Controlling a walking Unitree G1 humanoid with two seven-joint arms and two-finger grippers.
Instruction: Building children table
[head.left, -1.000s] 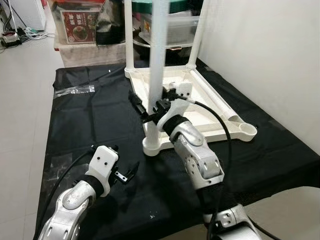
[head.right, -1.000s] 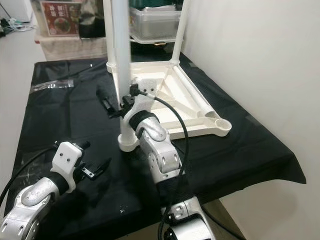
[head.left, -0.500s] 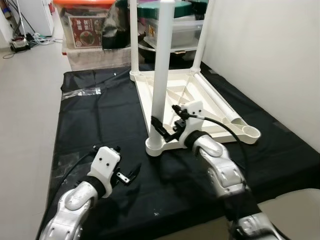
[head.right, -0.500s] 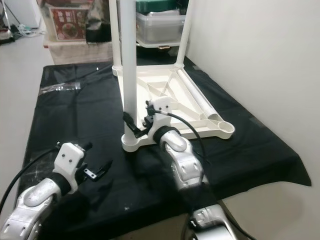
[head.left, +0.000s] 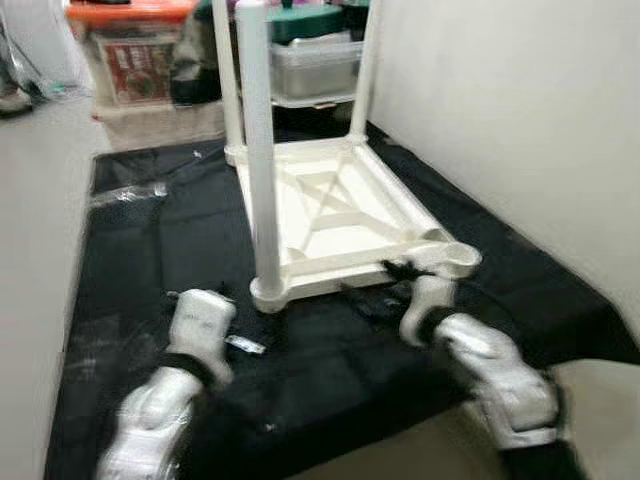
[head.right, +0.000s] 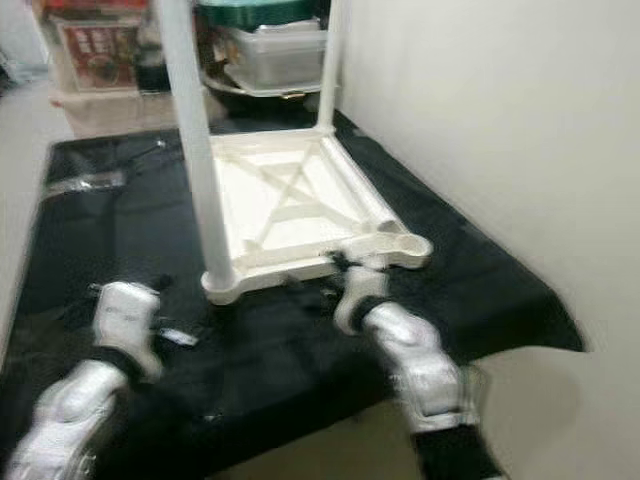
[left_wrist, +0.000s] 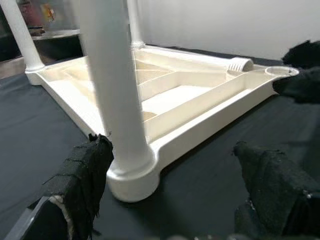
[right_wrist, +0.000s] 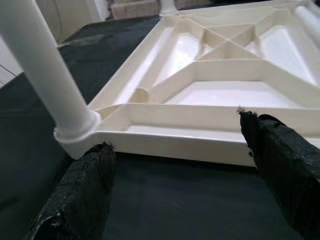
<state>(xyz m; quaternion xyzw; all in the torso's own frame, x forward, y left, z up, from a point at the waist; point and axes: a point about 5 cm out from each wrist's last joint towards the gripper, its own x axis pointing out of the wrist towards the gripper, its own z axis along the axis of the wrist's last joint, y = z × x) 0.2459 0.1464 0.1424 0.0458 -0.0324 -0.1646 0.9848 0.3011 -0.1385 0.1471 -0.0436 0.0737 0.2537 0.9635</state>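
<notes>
The right gripper (right_wrist: 180, 170) has its two black fingers spread wide with nothing between them; it sits low over the black cloth (head.left: 330, 350), just in front of the near edge of the overturned white children's table (head.left: 340, 215), near the empty leg socket (head.left: 462, 258) at the table's near right corner. The left gripper (left_wrist: 175, 185) is likewise wide open and holds nothing, its fingertips on either side of the view toward the base of the near left leg (head.left: 258, 160), short of touching it.

The table lies upside down on the cloth, its ribbed underside facing up. Three white legs stand upright in their corner sockets: the near left one, the far left leg (head.left: 229, 80) and the far right leg (head.left: 364, 70). A fourth long white leg (left_wrist: 239, 64) lies inside the frame along its right side, its ribbed end near the empty socket.

A crumpled clear plastic wrapper (head.left: 130, 192) lies on the far left part of the cloth. Beyond the table stand plastic storage bins (head.left: 135, 60). A pale wall (head.left: 520, 120) runs along the robot's right. The head views are blurred.
</notes>
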